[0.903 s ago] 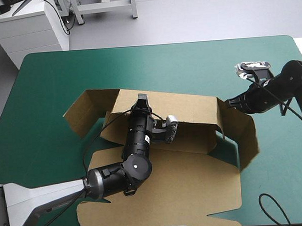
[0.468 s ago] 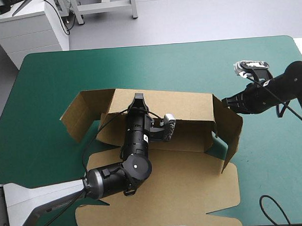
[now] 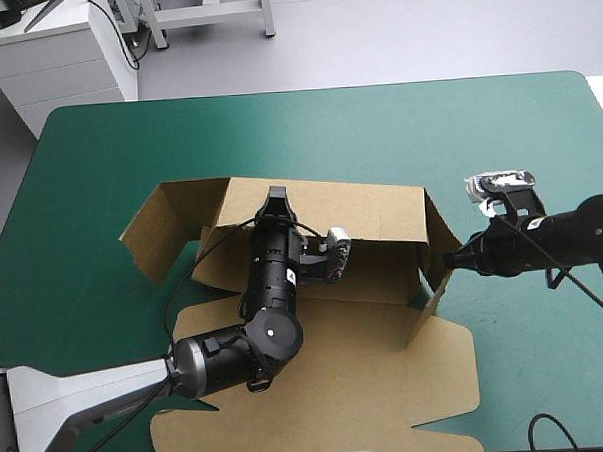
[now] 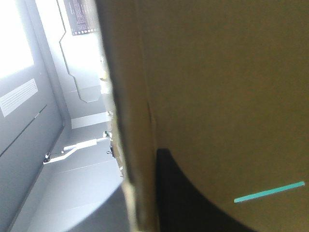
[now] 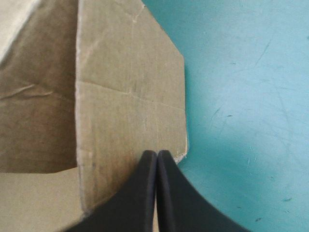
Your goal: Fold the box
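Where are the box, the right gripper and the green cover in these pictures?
box [image 3: 371,215]: high view, on its raised back wall.
right gripper [image 5: 157,153]: right wrist view, where its shut fingertips meet.
teal-green cover [image 3: 307,126]: high view, bare stretch beyond the box.

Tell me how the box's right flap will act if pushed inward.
It probably hinges rather than bends: the flap stands raised along its crease, flat-faced. It is likely light: only the shut right end effector bears on it. The box may slide on the teal-green cover.
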